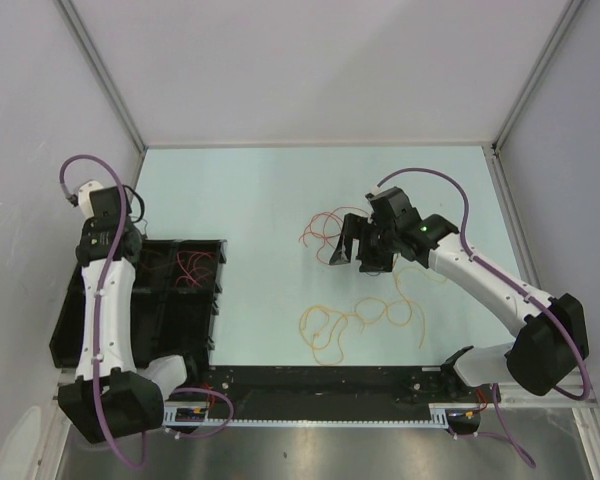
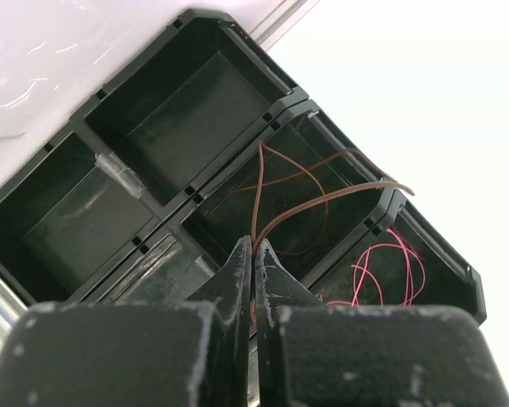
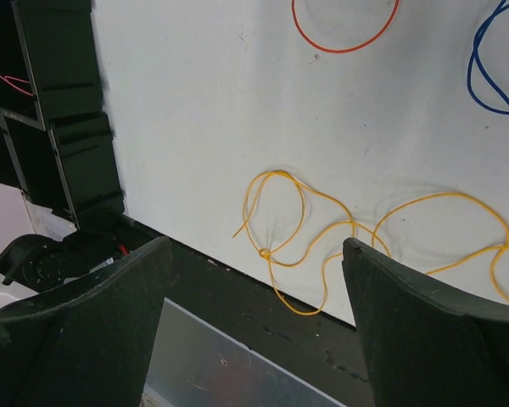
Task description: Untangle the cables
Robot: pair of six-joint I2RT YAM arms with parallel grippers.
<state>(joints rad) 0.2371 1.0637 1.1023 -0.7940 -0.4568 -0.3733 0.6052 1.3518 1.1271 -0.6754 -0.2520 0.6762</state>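
At the left edge of the pale desk (image 1: 270, 190), the left gripper (image 2: 253, 248) is clenched on a thin brown wire (image 2: 322, 199), which is dangled over a compartment of the black plastic divided bin (image 2: 237, 38). A thin pink wire (image 2: 390, 264) is coiled in the next compartment. Further right, the right gripper (image 1: 357, 250) is held spread and empty. The curly yellow-orange cable (image 3: 264, 253) is loosely looped along the near edge, on that gripper's near side, so the right arm is judged the closer.

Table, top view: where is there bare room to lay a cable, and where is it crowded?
Bare: the far strip between back wall and red cable; the lane between the black bins and yellow cable. Crowded: around the right gripper, among the loops.
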